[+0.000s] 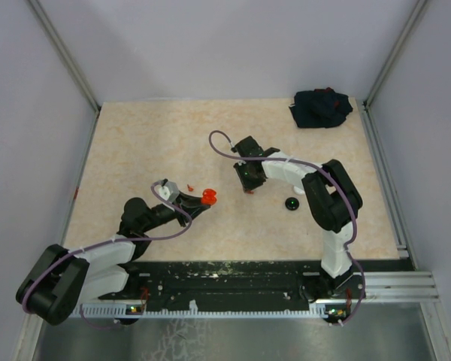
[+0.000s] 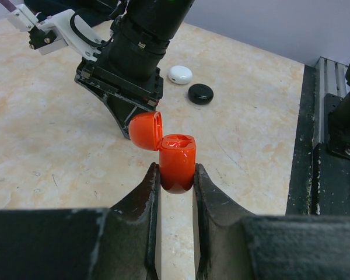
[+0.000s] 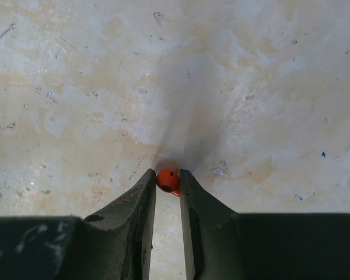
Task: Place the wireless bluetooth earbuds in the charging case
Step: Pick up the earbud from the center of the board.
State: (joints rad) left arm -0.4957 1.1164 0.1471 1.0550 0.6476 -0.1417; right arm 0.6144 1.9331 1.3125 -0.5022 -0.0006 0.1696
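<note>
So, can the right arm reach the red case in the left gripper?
Probably yes: the red case in the left gripper is open, and the right gripper, pinching a red earbud, is close, nothing between.

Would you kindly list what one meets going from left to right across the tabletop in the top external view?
Red charging case, lid open, held in the left gripper → right gripper, pinching a red earbud → black puck → dark cloth bundle.

No text, label, brand or number is legible anywhere.
</note>
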